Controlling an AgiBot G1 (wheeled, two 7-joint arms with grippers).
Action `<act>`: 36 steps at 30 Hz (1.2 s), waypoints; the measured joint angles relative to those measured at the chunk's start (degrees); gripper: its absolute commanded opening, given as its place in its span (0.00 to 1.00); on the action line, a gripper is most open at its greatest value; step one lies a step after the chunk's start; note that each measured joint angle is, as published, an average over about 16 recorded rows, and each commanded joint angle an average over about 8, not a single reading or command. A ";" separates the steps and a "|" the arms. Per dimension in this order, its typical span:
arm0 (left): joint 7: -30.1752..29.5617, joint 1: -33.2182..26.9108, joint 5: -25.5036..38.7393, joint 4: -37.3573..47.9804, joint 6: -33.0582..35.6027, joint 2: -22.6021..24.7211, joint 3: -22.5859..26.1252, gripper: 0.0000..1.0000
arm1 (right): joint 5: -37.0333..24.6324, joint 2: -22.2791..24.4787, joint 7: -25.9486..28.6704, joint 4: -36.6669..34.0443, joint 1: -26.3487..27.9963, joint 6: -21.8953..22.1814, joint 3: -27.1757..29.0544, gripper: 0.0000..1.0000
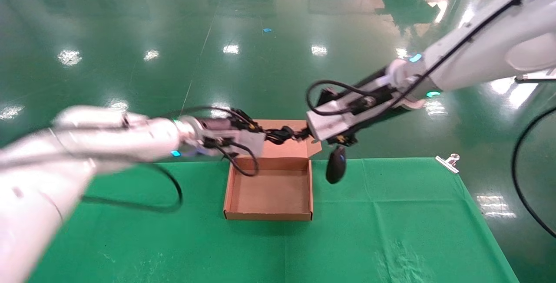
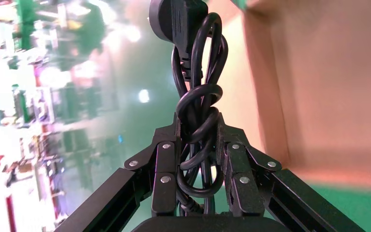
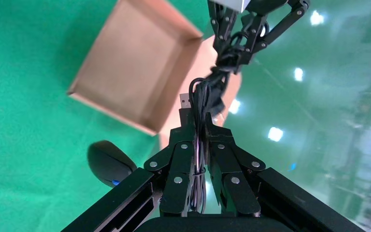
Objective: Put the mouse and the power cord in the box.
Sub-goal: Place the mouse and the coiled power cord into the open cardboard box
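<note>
Left claw [image 1: 278, 136]: raised above the far edge of the box, closed on the power cord; in the left wrist view both fingers [image 2: 164, 166] press against the bundle from either side
Power cord [image 2: 197, 121]: black coiled bundle clamped in the left claw, held in the air; its round plug end [image 2: 176, 17] points away from the claw, toward the box's flap
Right claw [image 3: 199, 145]: raised beside the far right corner of the box, tip close to the left claw's tip; closed on a thin black cable [image 3: 200, 104] that carries a USB plug [image 3: 185, 101]
Thin black cable: runs up between the right claw's fingers; whether it joins the mouse cannot be told from these views
Mouse [image 1: 336, 165]: black, oval, blue light at the wheel; hangs below the right claw, just right of the box's right wall, over the green surface; not inside the box; contact with the surface cannot be told
Box [image 1: 269, 216]: brown cardboard, open, interior bare; sits on the surface near its far edge, flap lid [image 1: 278, 124] folded back behind it
Surface [image 1: 391, 231]: covered with green cloth; a metal clip [image 1: 448, 162] sits at its far right corner
Floor [image 1: 260, 22]: glossy green, beyond the surface, with light reflections
</note>
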 measured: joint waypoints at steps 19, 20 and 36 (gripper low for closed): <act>-9.84 6.37 -5.66 -8.97 -11.61 -0.05 16.43 1.00 | 1.81 0.13 -7.79 -9.68 -0.52 -1.93 0.75 0.00; -10.14 6.26 -5.96 -9.04 -11.82 -0.06 17.05 1.00 | 1.86 0.05 -7.95 -9.86 -0.61 -1.96 0.77 0.00; -12.77 2.37 -14.82 -7.97 -7.38 -1.95 20.94 1.00 | 2.31 -1.64 -5.21 -5.59 -2.09 -0.62 -0.08 0.00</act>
